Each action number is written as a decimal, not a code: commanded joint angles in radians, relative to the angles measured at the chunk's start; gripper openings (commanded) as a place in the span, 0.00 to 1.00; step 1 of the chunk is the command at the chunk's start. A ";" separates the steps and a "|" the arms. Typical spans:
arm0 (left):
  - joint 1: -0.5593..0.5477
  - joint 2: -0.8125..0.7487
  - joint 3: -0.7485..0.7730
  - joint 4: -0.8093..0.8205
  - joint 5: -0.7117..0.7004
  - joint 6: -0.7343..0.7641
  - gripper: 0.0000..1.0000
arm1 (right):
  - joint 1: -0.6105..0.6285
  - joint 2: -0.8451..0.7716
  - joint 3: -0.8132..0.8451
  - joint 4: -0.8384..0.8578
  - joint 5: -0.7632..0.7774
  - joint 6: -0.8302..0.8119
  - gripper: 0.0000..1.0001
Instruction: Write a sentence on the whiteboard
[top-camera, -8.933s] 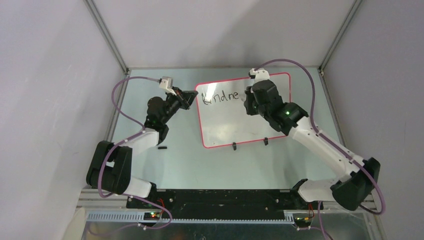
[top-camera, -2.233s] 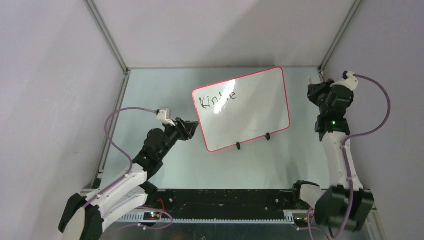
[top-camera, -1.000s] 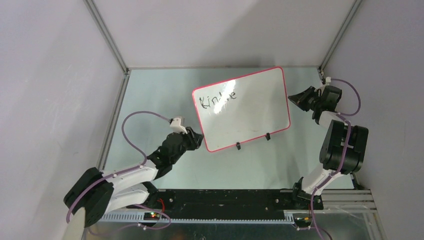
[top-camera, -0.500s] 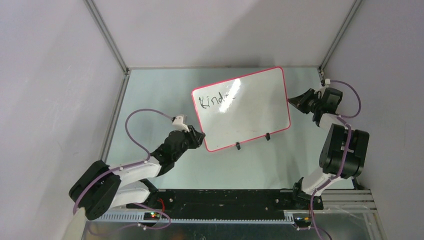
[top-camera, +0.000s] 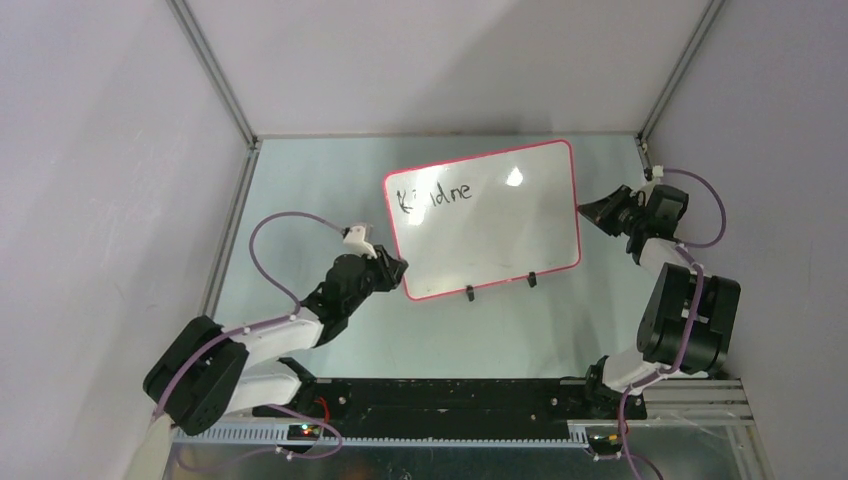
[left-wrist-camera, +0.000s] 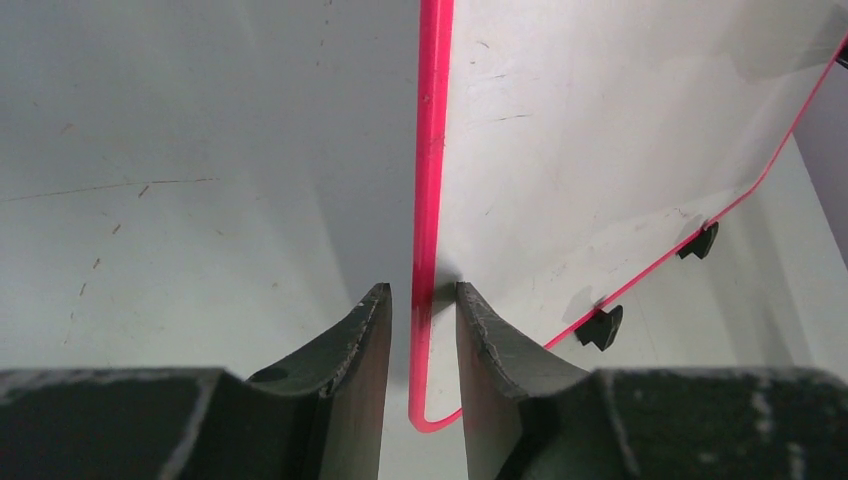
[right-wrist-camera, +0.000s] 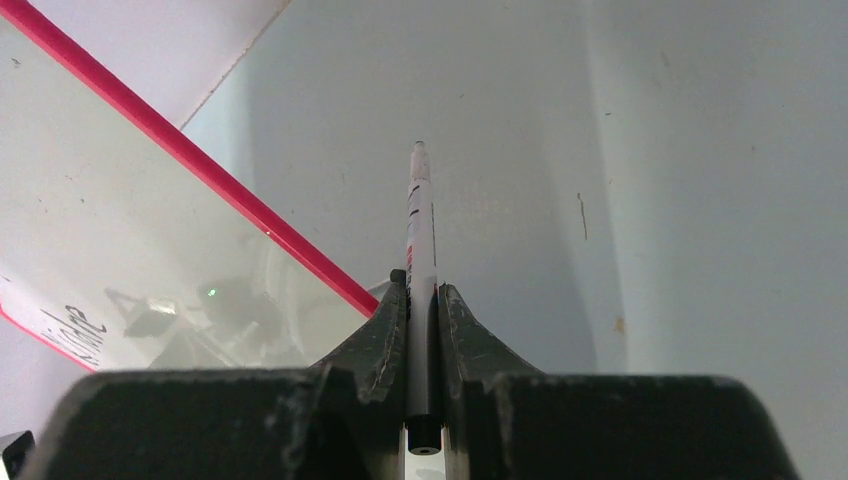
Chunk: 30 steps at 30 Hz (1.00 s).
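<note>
Whiteboard position: the whiteboard (top-camera: 500, 225) sits mid-desk with its long sides running left to right, slightly skewed. Its red-pink rim shows all round.
Sentence: the sentence (top-camera: 437, 195) is black lettering at the board's far-left area and reads roughly "Kindne". Glare washes out the second letter.
Clip feet: two black clip feet (top-camera: 469, 293) sit on the near rim, side by side.
Left fingers: the left fingers (top-camera: 393, 271) are at the board's near-left corner. They are parted and straddle the rim, with a sliver of gap on each side.
Right fingers: the right fingers (top-camera: 598, 212) are just beside the board's right rim, clenched on the marker (right-wrist-camera: 420, 240).
Marker: it has a white barrel, and its tip points away from the wrist over bare desk beyond the rim.
Desk: the desk (top-camera: 300, 190) is pale, with grey walls (top-camera: 100, 200) enclosing it.
Obstructions: the left arm crosses the near-left desk, and the right arm is folded along the right wall. Purple cables (top-camera: 270, 235) arch over both arms. A glare spot (top-camera: 514, 177) lies on the board face.
Top view only: it shows the whole word and both arms.
Left wrist view only: it shows the gaps beside the rim, the board seen at a slant, and the clip feet side-on.
Right wrist view only: it shows the marker in the grip. The last letters appear sideways at lower left.
</note>
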 joint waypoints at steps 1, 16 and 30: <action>0.028 0.019 0.036 0.047 0.010 0.045 0.35 | 0.005 -0.062 -0.015 -0.025 -0.059 -0.019 0.00; 0.057 -0.161 0.025 -0.076 0.044 0.078 0.48 | -0.044 -0.162 -0.018 -0.120 0.161 -0.021 0.00; 0.305 -0.321 0.106 -0.113 0.322 0.005 0.56 | 0.026 -0.411 0.233 -0.489 0.470 0.004 0.00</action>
